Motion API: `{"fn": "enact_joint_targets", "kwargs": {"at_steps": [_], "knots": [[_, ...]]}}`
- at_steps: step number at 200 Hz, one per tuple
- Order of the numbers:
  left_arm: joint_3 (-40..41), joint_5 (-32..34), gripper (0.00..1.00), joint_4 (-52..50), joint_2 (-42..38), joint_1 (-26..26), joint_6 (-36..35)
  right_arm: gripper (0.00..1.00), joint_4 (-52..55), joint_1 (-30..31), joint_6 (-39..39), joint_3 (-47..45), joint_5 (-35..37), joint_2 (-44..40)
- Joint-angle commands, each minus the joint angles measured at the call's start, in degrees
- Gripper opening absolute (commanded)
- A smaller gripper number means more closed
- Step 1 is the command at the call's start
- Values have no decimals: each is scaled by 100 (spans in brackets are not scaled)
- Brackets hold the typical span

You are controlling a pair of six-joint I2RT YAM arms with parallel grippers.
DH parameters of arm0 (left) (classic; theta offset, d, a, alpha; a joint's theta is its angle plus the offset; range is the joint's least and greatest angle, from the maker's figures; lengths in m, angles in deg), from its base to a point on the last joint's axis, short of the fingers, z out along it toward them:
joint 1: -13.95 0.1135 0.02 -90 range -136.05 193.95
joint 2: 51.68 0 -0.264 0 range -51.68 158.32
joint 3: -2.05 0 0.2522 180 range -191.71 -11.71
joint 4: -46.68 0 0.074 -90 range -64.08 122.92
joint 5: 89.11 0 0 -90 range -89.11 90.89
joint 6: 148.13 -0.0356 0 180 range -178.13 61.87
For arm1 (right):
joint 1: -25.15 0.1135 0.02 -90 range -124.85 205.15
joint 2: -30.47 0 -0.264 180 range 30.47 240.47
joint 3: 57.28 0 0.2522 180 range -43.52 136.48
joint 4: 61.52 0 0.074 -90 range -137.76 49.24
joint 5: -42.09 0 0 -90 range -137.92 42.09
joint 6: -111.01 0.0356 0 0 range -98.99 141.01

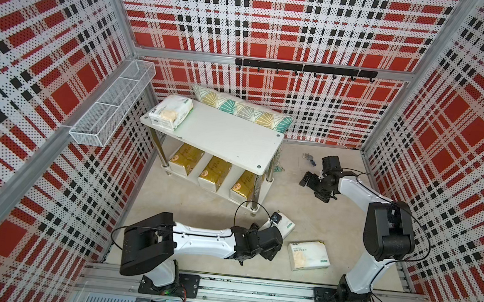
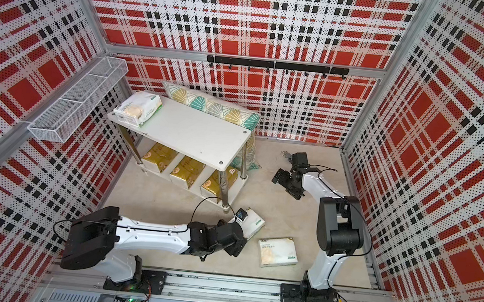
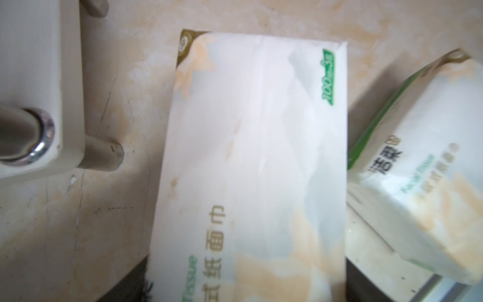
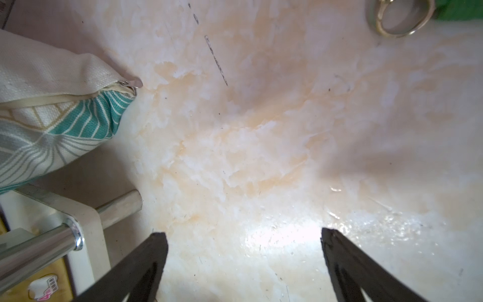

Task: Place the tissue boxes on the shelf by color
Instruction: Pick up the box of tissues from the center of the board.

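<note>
Two white tissue packs (image 1: 309,255) on the counter (image 1: 198,208); one pack (image 3: 248,157), beside the shelf (image 1: 221,134), lies between the left gripper (image 3: 247,287)'s fingers (image 3: 128,287), pinch not discernible. Squeeze its long sides squarely, then lift to the top tier. Right gripper (image 4: 244,261) fingers spread, empty.

Teal-and-gold pillow (image 1: 240,108) leans vs the plaid back wall (image 1: 278,24). White wire-mesh basket (image 1: 112,104) hangs on the left wall, 3 compartments. Black hook rail (image 1: 304,68) sits higher up. Small metal ring (image 4: 400,19) lies on the marbled floor (image 1: 197,211).
</note>
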Motion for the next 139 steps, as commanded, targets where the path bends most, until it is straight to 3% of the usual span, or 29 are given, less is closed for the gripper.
{"fn": "enact_joint_targets", "kwargs": {"at_steps": [1, 64, 139], "knots": [[-350, 203, 82, -142, -322, -121, -140, 100, 18, -49, -61, -65, 43, -199], [-1032, 519, 81, -553, -761, -453, -183, 100, 70, -91, -66, -29, 98, -208], [-1893, 589, 81, -702, -1091, -484, -558, 100, 177, -119, -70, 92, 149, -165]]}}
